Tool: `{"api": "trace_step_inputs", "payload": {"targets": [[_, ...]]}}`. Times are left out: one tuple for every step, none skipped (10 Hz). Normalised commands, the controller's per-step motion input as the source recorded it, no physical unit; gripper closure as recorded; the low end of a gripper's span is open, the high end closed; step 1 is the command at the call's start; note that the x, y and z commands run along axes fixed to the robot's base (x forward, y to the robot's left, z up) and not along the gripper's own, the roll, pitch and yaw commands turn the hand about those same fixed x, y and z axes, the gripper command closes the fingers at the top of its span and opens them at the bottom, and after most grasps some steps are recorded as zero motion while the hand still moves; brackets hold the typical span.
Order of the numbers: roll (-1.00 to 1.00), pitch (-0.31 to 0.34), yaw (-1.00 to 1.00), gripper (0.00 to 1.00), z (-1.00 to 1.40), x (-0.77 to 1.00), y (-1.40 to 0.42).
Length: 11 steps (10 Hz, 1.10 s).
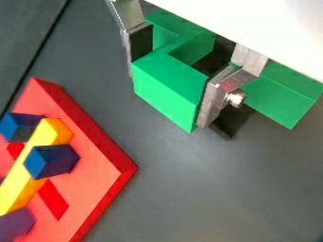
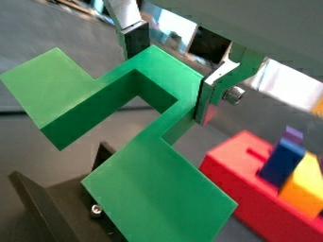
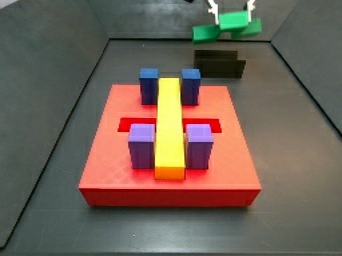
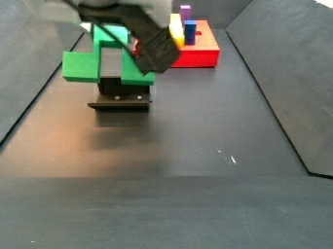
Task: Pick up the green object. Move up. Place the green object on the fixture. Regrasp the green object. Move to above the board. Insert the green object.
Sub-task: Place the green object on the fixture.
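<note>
Gripping the green object (image 2: 127,123) between its fingers (image 2: 217,87), the hand (image 1: 177,59) hangs above the fixture (image 4: 121,95). Pickup and lift look done; placing, regrasping and insertion into the board (image 3: 107,165) remain.

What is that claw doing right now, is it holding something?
Tool: closed on the green block, held in the air above the small dark holder.

green object (image 2: 127,113): bright green, plain, no pattern
gripper (image 1: 177,71): silver finger plates with dark pads, closed on the green object above the fixture
fixture (image 3: 218,63): dark olive-black
board (image 3: 114,170): red slab
posts (image 3: 144,145): purple in front, dark blue behind
bar (image 3: 168,125): yellow
floor (image 4: 196,136): dark grey
</note>
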Motion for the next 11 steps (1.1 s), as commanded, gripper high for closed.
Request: {"api": "trace_step_inputs", "payload": {"targets": [[0.36,0.166,-0.63,1.00,-0.43,0.19,-0.17],[0.17,0.357,-0.60,1.00,-0.32,0.14,-0.13],[0.00,0.366,-0.56,1.00,-0.21,0.03,-0.04],[-0.24,0.386,-0.22,1.00,-0.12,0.15,0.06],[-0.40,0.340,0.00,1.00,-0.04,0.18,0.04],[-0.53,0.303,0.03,1.00,-0.05,0.10,0.03],[-0.59,0.183,0.05,1.00,-0.03,0.24,0.04],[-0.29,0.131,0.00,1.00,-0.25,0.23,0.03],[-0.17,0.000,0.00,1.00,-0.35,0.08,0.03],[-0.08,0.000,0.00,1.00,-0.35,0.00,0.09],[-0.06,0.023,-0.01,1.00,-0.22,-0.05,0.15]]}}
